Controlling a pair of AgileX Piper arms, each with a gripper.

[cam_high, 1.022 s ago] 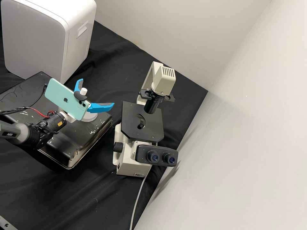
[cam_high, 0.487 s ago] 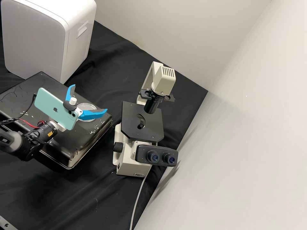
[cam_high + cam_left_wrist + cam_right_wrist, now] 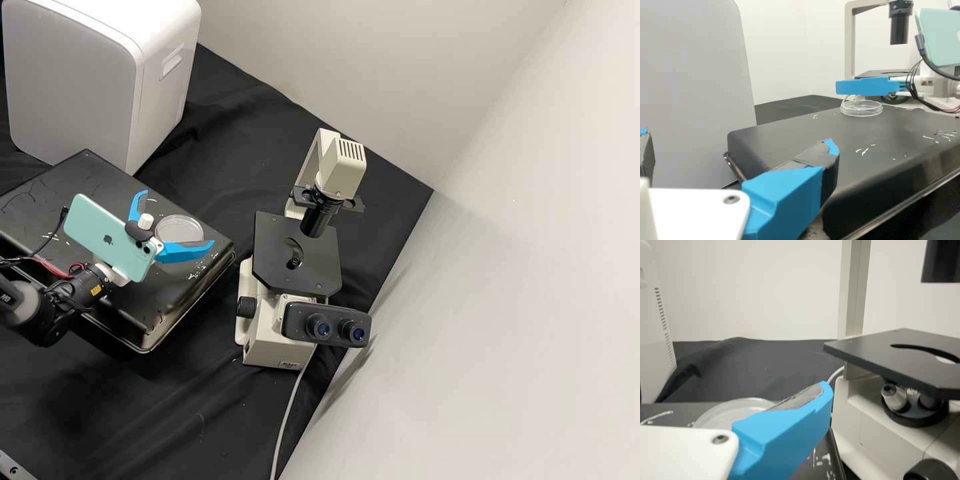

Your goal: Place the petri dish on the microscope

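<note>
A clear petri dish [image 3: 177,229] lies on the top of a black case [image 3: 133,307], near its corner closest to the microscope [image 3: 293,293]. My right gripper [image 3: 175,220] is open, with one blue finger on either side of the dish and a mint-green phone mounted above it. The right wrist view has a finger [image 3: 790,425] beside the dish [image 3: 732,410] and the microscope's black stage [image 3: 880,352] just beyond. My left gripper [image 3: 735,142] is open at the case's other end, looking across at the dish [image 3: 861,106].
A white appliance [image 3: 93,73] stands behind the case. The microscope's condenser [image 3: 313,217] hangs over its stage [image 3: 297,250], and a grey cable [image 3: 287,413] runs from its base. A pale wall bounds the bench on the right.
The right gripper has drawn back toward the left and dropped lower. The dish, covered by the gripper before, now shows between its open fingers.
</note>
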